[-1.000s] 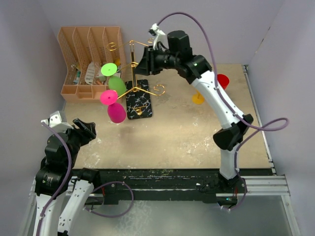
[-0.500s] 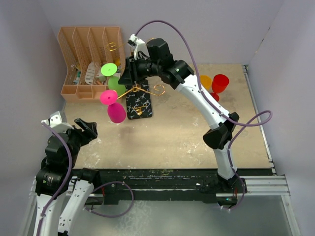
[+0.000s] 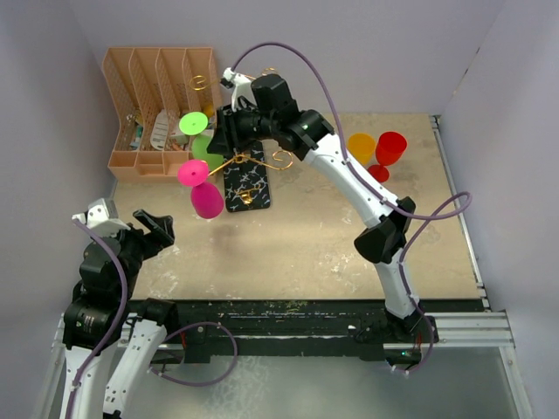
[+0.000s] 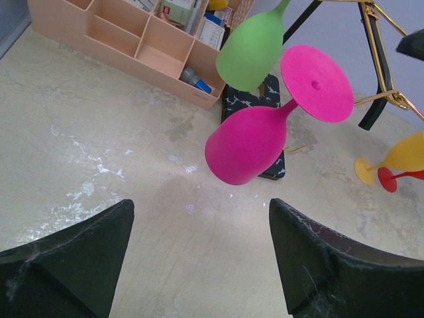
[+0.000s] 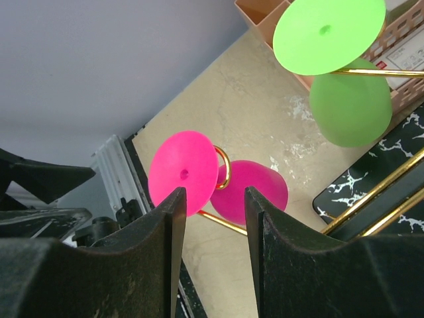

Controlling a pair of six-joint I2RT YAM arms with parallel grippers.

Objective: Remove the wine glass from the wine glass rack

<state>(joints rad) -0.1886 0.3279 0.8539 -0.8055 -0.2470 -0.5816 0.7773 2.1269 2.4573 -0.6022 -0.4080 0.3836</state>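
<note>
Right hand near pink wine glass

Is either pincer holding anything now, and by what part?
Nothing is held: right pincer open, facing the foot of the pink wine glass; left pincer open and empty.

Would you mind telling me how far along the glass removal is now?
Looks half done: a yellow plastic wine glass and a red wine glass stand on the table. In hand: the open right end effector hovers by the pink plastic wine glass, gripping nothing. Left: it and the green wine glass hang on the gold wire rack.
</note>
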